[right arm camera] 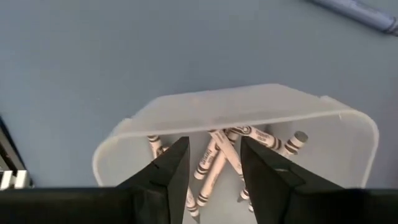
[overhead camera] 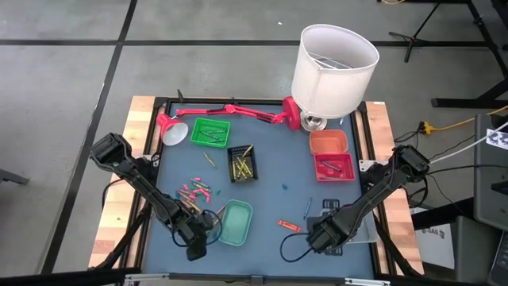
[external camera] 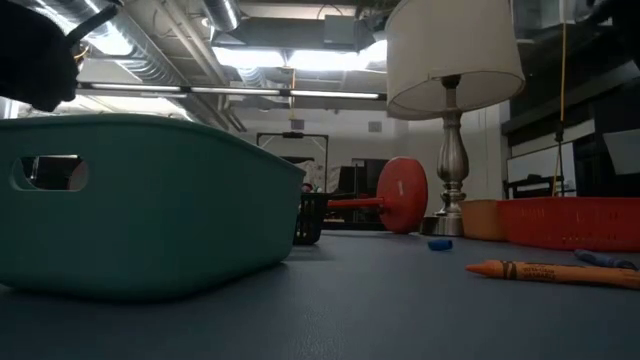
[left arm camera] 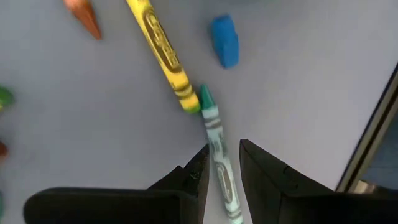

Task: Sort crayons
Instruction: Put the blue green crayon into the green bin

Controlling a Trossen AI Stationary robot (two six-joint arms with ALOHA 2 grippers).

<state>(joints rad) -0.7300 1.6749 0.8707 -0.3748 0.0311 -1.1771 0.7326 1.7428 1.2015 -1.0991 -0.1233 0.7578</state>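
A green crayon [left arm camera: 219, 163] lies on the blue-grey mat with its tip against a yellow crayon [left arm camera: 163, 53]. My left gripper [left arm camera: 222, 167] [overhead camera: 194, 232] is low over it, just left of the teal tray [overhead camera: 236, 222]. It is open, one finger on each side of the crayon, with a gap showing. My right gripper [right arm camera: 215, 163] [overhead camera: 321, 236] is open above a clear tray [right arm camera: 236, 109] that holds several white-wrapped crayons [right arm camera: 211, 158]. More crayons [overhead camera: 197, 191] lie scattered on the mat.
Green [overhead camera: 210, 131], black [overhead camera: 242, 163], orange [overhead camera: 328, 143] and red [overhead camera: 333, 168] trays stand farther back. A white-shaded lamp [overhead camera: 333, 67] and a fallen red desk lamp [overhead camera: 230, 111] line the far edge. An orange crayon [overhead camera: 288, 226] and a blue bit [left arm camera: 224, 40] lie loose.
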